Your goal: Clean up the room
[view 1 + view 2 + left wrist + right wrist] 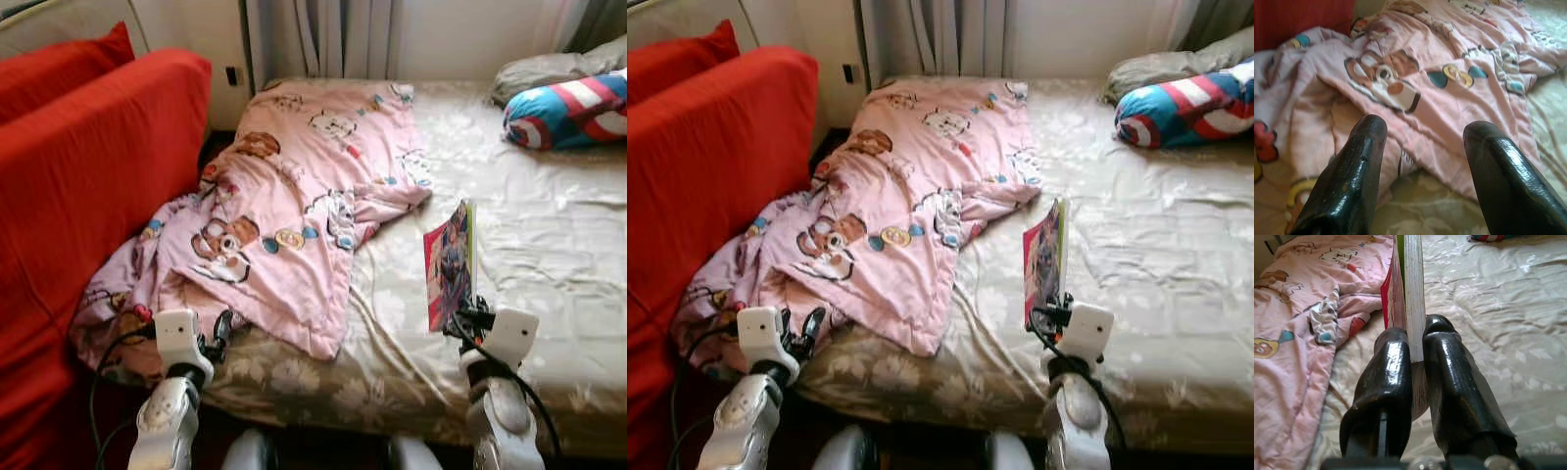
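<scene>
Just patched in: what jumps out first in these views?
The right gripper is shut on a book, held upright on edge over the beige bed sheet. A crumpled pink cartoon blanket sprawls across the bed's left side, where the left gripper hovers open beside the red sofa.

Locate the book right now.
The book stands upright on edge, clamped in the right gripper above the bed, just right of the pink blanket.

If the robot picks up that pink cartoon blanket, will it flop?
Probably. The pink blanket lies crumpled in soft folds, so it should droop and drag. It looks light but bulky, so the open left gripper may grab only a corner.
</scene>
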Robot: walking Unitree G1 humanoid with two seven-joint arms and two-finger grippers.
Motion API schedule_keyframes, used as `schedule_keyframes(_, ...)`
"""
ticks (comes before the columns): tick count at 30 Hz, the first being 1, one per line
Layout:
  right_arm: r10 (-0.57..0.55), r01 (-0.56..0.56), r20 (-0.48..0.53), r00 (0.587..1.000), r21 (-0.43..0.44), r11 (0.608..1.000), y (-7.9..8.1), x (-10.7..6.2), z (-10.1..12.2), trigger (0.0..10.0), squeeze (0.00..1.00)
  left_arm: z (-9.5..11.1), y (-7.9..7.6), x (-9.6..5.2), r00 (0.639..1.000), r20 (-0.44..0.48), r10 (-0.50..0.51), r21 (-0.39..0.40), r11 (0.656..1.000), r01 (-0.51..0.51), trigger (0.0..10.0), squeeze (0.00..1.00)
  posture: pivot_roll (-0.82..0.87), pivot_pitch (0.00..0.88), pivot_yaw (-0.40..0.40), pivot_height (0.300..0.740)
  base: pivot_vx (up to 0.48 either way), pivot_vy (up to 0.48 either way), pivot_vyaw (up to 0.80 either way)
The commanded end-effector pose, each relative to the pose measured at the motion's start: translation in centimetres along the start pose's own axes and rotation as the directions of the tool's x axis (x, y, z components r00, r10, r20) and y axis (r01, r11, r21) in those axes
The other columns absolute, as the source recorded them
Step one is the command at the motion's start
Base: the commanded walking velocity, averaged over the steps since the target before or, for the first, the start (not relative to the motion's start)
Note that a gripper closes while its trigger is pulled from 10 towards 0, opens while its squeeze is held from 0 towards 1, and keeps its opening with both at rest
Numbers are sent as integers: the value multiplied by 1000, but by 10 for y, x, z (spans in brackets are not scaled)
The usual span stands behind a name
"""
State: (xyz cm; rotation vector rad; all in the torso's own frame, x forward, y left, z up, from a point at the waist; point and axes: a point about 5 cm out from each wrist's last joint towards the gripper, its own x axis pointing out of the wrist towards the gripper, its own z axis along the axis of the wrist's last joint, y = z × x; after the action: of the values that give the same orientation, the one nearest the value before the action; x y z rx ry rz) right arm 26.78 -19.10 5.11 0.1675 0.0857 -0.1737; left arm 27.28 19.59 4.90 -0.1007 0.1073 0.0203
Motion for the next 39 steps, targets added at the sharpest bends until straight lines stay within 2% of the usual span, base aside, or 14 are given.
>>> schedule_keyframes(1,29,-29,38,999,-5,1000,6,3,8,10000,0,1,1,2,1000,7,6,-3,1000,-6,10000,0,-26,21,15,725,0,0,0)
schedule_keyframes(4,26,-25,40,999,-6,1000,5,3,9,10000,0,0,1,3,1000,5,8,-3,1000,-8,10000,0,-29,21,12,740,0,0,0)
schedule_keyframes(14,40,-39,39,998,-17,999,2,5,12,10000,0,-5,-1,4,1000,5,21,-14,1000,-21,10000,0,-34,2,-10,740,0,0,0)
schedule_keyframes(16,51,-51,8,999,-41,998,3,7,8,10000,0,-8,-1,2,1000,1,19,-13,1000,-19,10000,0,-30,0,-12,740,0,0,0)
schedule_keyframes(22,91,-91,18,996,-32,995,9,8,8,10000,0,-13,8,-3,999,-9,36,-5,999,-36,10000,0,-31,0,-13,740,0,0,0)
schedule_keyframes(28,97,-96,27,995,-32,995,10,9,9,10000,0,-16,8,-5,999,-14,42,-1,999,-42,10000,0,-31,0,-12,740,0,0,0)
schedule_keyframes(32,71,-70,31,997,-15,997,7,9,9,10000,0,-16,7,-5,999,-13,36,1,999,-36,10000,0,-34,0,-8,740,0,-358,0)
schedule_keyframes(34,61,-60,14,998,-52,997,5,9,8,10000,0,-16,7,-3,999,-12,34,2,999,-34,10000,0,-34,0,-8,740,0,-398,0)
schedule_keyframes(35,58,-58,7,998,-32,998,5,9,7,10000,0,-15,7,-2,999,-9,34,3,999,-34,10000,0,-36,0,-8,740,0,-398,-800)
schedule_keyframes(39,58,-57,13,998,-42,997,5,10,8,10000,0,-12,8,0,999,-2,36,4,999,-36,10000,0,-32,0,-8,740,0,-398,-772)
